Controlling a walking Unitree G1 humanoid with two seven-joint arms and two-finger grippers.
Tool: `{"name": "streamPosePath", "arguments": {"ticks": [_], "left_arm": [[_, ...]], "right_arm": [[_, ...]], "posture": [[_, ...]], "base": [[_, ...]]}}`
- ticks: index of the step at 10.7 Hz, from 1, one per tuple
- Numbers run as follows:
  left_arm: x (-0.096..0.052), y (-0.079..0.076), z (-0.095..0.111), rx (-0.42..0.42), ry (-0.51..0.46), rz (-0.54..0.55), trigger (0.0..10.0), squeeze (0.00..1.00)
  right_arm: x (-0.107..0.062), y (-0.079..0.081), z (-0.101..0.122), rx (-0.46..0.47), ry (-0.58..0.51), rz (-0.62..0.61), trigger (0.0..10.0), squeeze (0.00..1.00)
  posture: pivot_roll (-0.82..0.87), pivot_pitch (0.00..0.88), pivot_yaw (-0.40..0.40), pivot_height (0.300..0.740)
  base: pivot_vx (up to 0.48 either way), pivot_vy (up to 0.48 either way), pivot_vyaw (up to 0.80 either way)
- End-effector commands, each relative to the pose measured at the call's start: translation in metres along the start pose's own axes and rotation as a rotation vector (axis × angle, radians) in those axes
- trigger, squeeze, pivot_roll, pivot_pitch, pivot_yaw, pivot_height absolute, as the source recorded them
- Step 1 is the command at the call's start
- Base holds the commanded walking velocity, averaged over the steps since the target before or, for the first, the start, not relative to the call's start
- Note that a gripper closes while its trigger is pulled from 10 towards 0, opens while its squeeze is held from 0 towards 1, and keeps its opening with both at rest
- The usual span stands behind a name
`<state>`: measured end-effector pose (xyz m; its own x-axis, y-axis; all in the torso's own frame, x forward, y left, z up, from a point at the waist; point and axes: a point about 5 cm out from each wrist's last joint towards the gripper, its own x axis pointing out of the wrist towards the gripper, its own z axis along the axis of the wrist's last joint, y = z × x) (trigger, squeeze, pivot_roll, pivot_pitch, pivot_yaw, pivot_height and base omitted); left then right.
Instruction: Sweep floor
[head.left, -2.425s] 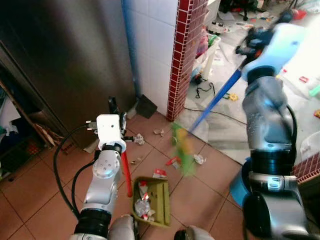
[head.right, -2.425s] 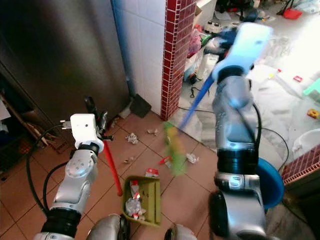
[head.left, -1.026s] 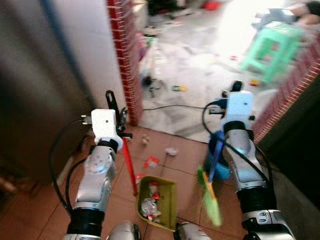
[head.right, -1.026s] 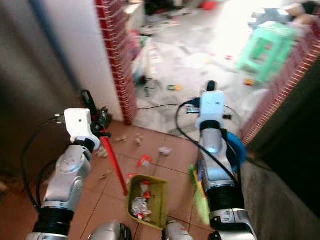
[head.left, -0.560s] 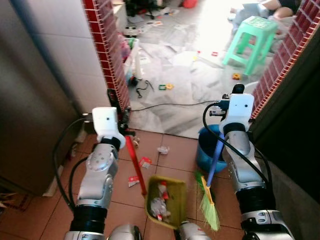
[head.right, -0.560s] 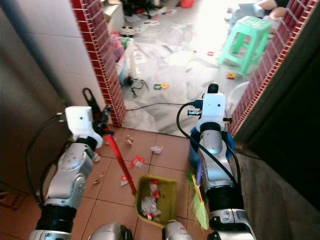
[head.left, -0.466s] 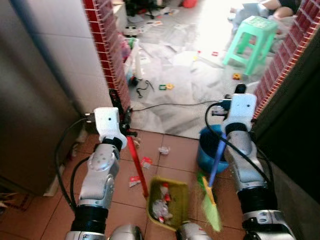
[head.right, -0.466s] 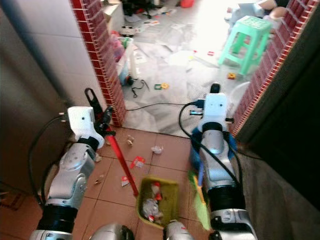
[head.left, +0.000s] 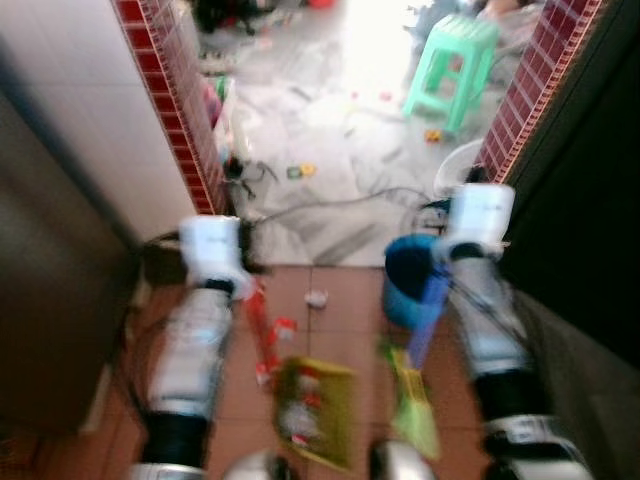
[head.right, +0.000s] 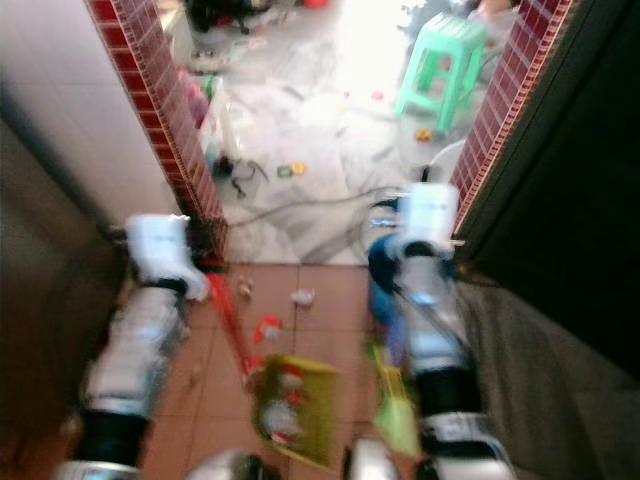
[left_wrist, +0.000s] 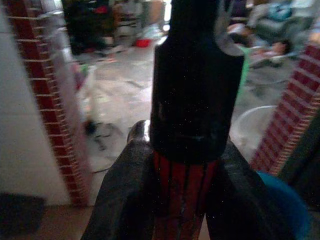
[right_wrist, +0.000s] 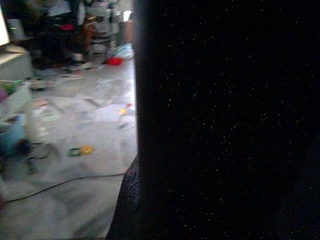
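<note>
Left hand (left_wrist: 182, 200): its two black fingers (left_wrist: 125, 200) were closed on the red handle (left_wrist: 181, 192) of the dustpan (head.left: 315, 408); the handle's black end cap rose beyond them.
Right hand: close before the right wrist camera stood a dark shaft, likely the broom (head.left: 412, 395) pole; whether the fingers were clamped on it could not be told.
Dustpan: olive green, on the tiled floor (head.left: 330, 330) to the left of the bucket (head.left: 410, 280) and nearer the robot, with litter heaped inside; its handle slanted up toward the left arm.
Broom: blue pole running down past the bucket's near side, green bristles on the tiles just right of the dustpan.
Litter (head.left: 316, 298): a white scrap lay just left of the bucket; a red and white scrap (head.left: 283, 327) lay farther left, beside the handle.
Bucket: blue, at the edge of the tiles, between the two arms and closer to the right one.
Stool (head.left: 447, 58): pale green, well beyond the bucket on the grey floor.
Cable (head.left: 330, 205): dark, lying on the grey floor beyond the bucket.
Brick post (head.left: 170, 90): red, left of the bucket.
Picture: both eye views were blurred.
</note>
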<state>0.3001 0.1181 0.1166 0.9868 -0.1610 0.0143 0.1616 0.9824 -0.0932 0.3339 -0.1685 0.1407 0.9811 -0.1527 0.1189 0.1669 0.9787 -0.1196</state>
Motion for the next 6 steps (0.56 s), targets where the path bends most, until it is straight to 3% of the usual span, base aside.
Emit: {"name": "streamPosePath", "arguments": {"ticks": [1, 5, 6], "left_arm": [[0.000, 0.006, 0.011, -0.006, -0.048, 0.010, 10.0, 0.00], [0.001, 0.002, 0.014, 0.003, -0.062, 0.000, 10.0, 0.00], [-0.001, -0.002, 0.017, -0.019, -0.078, -0.006, 10.0, 0.00]], "right_arm": [[0.001, 0.009, 0.003, 0.009, -0.008, 0.025, 10.0, 0.00], [0.003, 0.008, 0.003, -0.008, -0.008, 0.020, 10.0, 0.00], [0.000, -0.002, -0.007, -0.093, 0.027, -0.037, 10.0, 0.00]], "posture": [[-0.08, 0.036, 0.032, 0.740], [-0.08, 0.030, 0.030, 0.740], [-0.07, 0.021, 0.031, 0.740]], "base": [[0.000, 0.000, 0.00], [0.000, 0.000, 0.00], [0.000, 0.000, 0.00]]}}
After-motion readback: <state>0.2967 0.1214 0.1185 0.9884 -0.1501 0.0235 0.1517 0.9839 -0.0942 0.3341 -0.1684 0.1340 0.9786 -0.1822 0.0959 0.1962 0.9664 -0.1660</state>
